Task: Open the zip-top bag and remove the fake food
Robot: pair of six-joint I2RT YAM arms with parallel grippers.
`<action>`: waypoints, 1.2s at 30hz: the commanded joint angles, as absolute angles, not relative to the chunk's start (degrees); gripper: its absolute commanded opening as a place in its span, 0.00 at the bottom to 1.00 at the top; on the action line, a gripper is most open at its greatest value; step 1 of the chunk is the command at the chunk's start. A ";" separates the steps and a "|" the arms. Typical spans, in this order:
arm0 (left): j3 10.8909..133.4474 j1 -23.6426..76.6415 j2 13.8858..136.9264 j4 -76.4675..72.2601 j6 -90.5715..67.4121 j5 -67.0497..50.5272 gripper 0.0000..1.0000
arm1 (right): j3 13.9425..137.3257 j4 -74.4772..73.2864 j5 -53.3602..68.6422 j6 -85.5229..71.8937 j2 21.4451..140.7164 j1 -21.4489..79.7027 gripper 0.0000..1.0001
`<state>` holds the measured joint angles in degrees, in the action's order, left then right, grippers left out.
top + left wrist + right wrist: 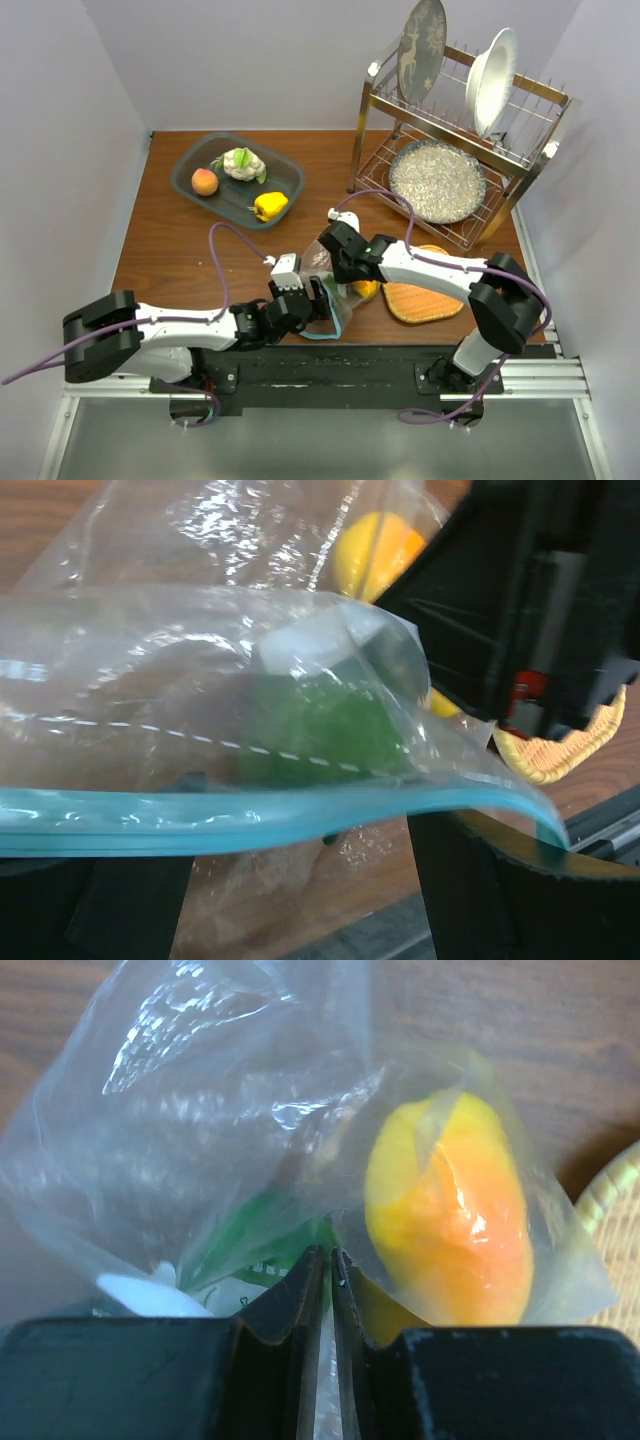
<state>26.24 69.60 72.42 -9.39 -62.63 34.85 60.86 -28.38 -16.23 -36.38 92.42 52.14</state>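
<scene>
The zip-top bag (150,680) lies near the front middle of the desk (170,260), between the two arms, just left of the round woven mat (425,300). Both arms have reached in over it.

The right pincer (328,1265) is clenched on the bag. Its two dark fingers are pressed almost together, with only a thin film of clear plastic caught between them. Just beyond the fingertips, the orange piece (450,1230) bulges against the inside of the plastic on one side. The green piece (320,730) shows through on the other side. Both are inside the bag.

The left pincer (312,302) sits at the bag's near edge with its jaws standing wide apart. From its wrist camera, the teal zip strip (250,825) runs straight across in front of the fingers. I can't tell whether either finger touches the strip.

Well away at the back left, a grey tray (178,172) holds the peach (205,181), the cauliflower (243,163) and the yellow pepper (270,206). They lie apart from one another. A dish rack (530,150) with plates and a bowl stands at the back right
</scene>
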 commanded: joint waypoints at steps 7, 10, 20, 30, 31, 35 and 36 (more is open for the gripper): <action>33.13 67.94 81.29 -7.82 -55.37 42.63 0.85 | 61.00 -24.52 -7.74 -33.84 95.89 53.00 0.22; 34.45 67.94 83.49 -8.09 -54.32 41.76 0.85 | 60.29 -24.00 -6.60 -33.84 94.93 53.00 0.26; 34.28 68.82 84.37 -8.54 -55.89 37.79 0.89 | 57.83 -24.08 -7.12 -35.15 92.81 52.91 0.31; 31.57 69.17 81.23 -2.11 -60.64 39.99 0.42 | 53.19 -23.21 -13.01 -37.26 89.04 50.89 0.50; 30.94 69.26 80.34 -2.02 -60.73 39.90 0.39 | 52.83 -22.16 -13.01 -37.44 88.51 50.45 0.50; 29.01 69.34 76.03 -1.32 -61.08 39.55 0.31 | 51.68 -20.04 -12.22 -37.70 88.42 49.22 0.57; 28.57 69.35 74.63 -1.06 -61.17 39.46 0.28 | 51.77 -19.78 -11.96 -37.71 88.50 48.70 0.59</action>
<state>31.14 69.89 78.43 -7.40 -61.01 35.18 53.74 -16.82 -11.35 -37.74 88.95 50.46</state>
